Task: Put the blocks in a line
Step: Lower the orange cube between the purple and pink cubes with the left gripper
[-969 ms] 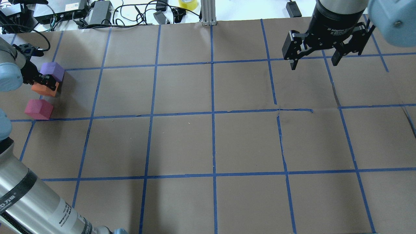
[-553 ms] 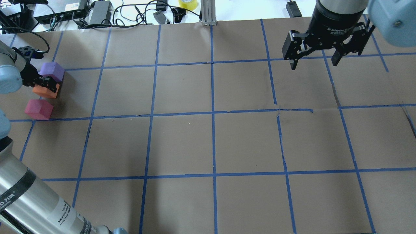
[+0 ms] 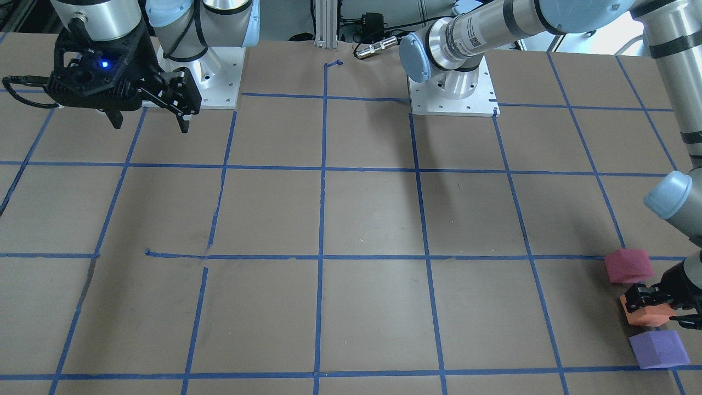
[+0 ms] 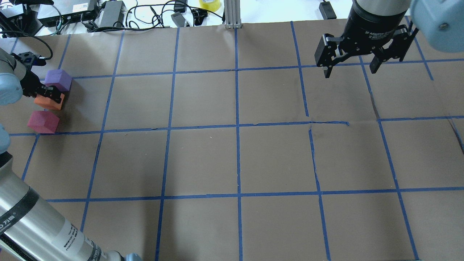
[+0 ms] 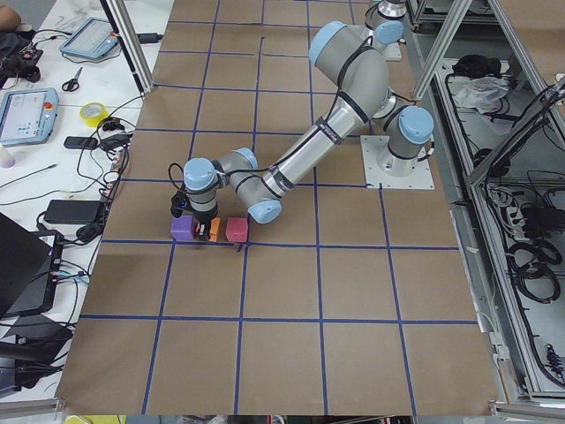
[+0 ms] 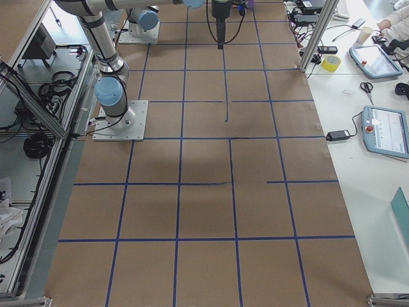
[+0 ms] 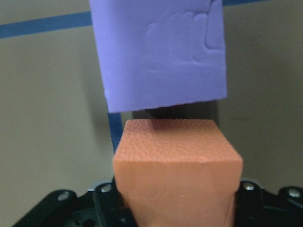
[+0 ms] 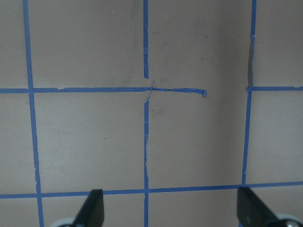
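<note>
Three cubes stand in a short row at the table's left end: purple (image 4: 58, 79), orange (image 4: 50, 103) and red-pink (image 4: 43, 122). My left gripper (image 4: 49, 95) reaches down over the middle one and is shut on the orange block, at table level. In the left wrist view the orange block (image 7: 177, 156) fills the space between the fingers, with the purple block (image 7: 161, 52) just beyond it and a thin gap between them. The front view shows the same row: red-pink (image 3: 629, 265), orange (image 3: 650, 317), purple (image 3: 658, 348). My right gripper (image 4: 350, 72) hangs open and empty above the far right of the table.
The table is brown paper with a blue tape grid (image 4: 237, 125). Cables, power bricks and a yellow tape roll (image 4: 209, 3) lie beyond the far edge, beside an aluminium post (image 4: 232, 14). The blocks sit close to the table's left edge.
My left wrist has shifted slightly to the left, and the orange block has shifted a little with it. The purple and red-pink blocks and the right arm have not moved.
</note>
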Robot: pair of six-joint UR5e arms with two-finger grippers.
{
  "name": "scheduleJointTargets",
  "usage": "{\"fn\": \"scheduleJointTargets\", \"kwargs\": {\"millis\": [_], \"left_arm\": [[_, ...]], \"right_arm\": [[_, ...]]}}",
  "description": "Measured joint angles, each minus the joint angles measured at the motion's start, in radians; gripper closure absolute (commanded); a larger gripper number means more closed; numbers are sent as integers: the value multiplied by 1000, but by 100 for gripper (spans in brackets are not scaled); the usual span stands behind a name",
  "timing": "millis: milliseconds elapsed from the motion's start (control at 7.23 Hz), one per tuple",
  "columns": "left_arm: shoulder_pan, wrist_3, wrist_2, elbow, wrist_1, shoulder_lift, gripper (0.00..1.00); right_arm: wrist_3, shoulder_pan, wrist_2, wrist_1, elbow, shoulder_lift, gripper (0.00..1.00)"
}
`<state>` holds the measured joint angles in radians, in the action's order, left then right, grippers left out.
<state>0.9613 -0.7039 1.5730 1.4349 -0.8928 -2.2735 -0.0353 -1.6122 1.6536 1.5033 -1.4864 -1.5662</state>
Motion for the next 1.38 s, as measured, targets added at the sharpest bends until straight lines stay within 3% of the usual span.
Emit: {"fn": "scheduleJointTargets", "kwargs": {"millis": [1245, 1384], "left_arm": [[-6, -1, -40, 10, 7, -10, 100], [-6, -2, -38, 9, 7, -12, 65]], "right_arm": [[0, 0, 0, 1, 0, 0, 0], [0, 0, 0, 2, 0, 0, 0]]}}
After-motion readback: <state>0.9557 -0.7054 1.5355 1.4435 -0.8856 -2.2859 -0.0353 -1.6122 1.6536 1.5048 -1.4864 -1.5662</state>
